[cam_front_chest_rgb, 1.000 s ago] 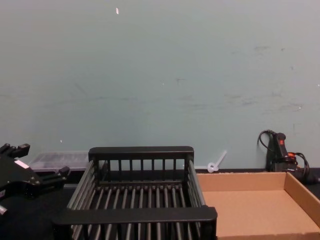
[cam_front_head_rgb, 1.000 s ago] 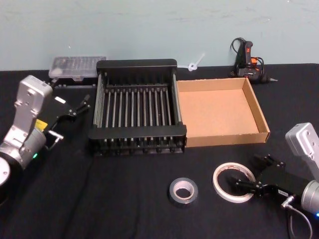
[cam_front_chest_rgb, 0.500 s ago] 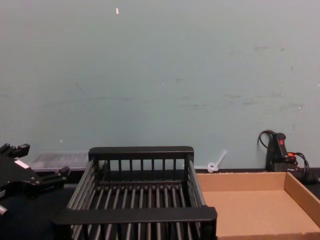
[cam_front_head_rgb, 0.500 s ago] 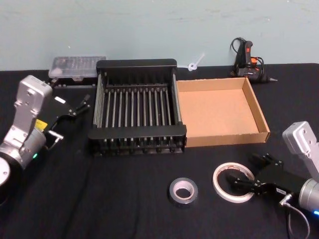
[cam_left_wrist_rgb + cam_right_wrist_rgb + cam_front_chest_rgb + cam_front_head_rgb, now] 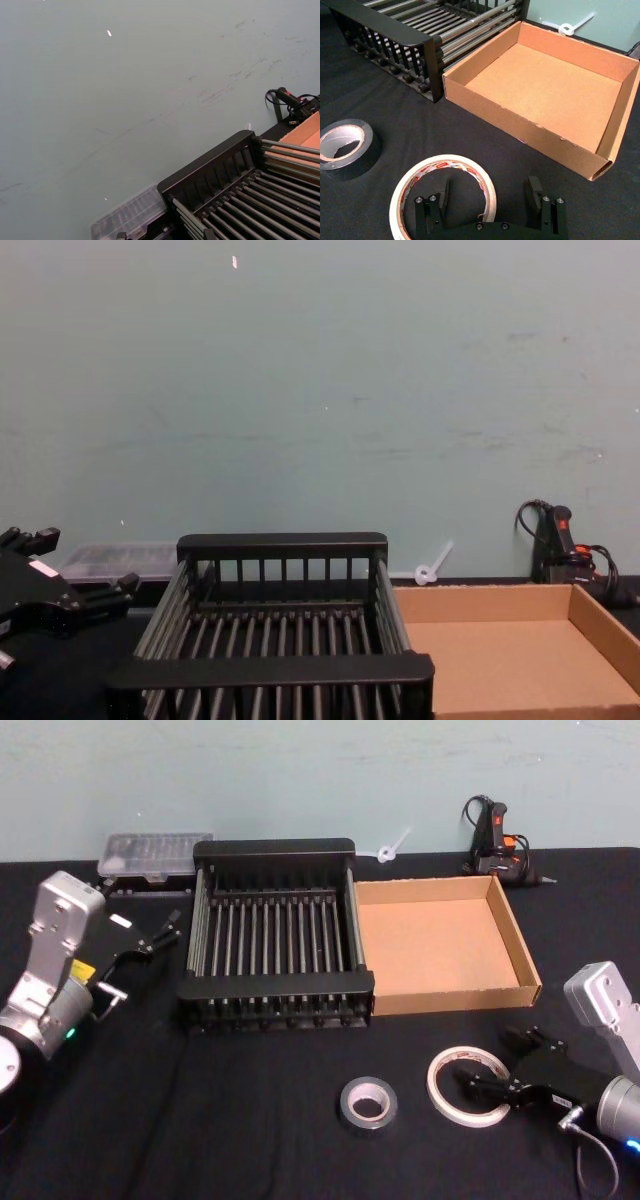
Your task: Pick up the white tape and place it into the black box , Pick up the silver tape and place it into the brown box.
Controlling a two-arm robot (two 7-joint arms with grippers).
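Observation:
The white tape [image 5: 468, 1086] [image 5: 446, 163] lies flat on the black table, in front of the brown box [image 5: 524, 960] [image 5: 555, 90] [image 5: 600, 625]. My right gripper [image 5: 495, 1058] [image 5: 487, 196] is open and straddles the ring's near wall, one finger inside the ring and one outside. The silver tape [image 5: 367, 1105] [image 5: 367, 146] lies flat to the left of the white ring. The black box [image 5: 275, 986] [image 5: 395, 27] [image 5: 280, 670] [image 5: 210, 170] stands empty beside the brown box. My left gripper [image 5: 160, 932] [image 5: 70, 575] is parked open, left of the black box.
A clear plastic case [image 5: 155, 855] sits at the back left by the wall. A glue gun with its cable [image 5: 497, 842] and a white zip tie [image 5: 392, 847] lie behind the brown box. Bare black table stretches in front of the black box.
My right gripper has edged a little to the left over the white tape's rim. The tapes, boxes and left arm have not moved.

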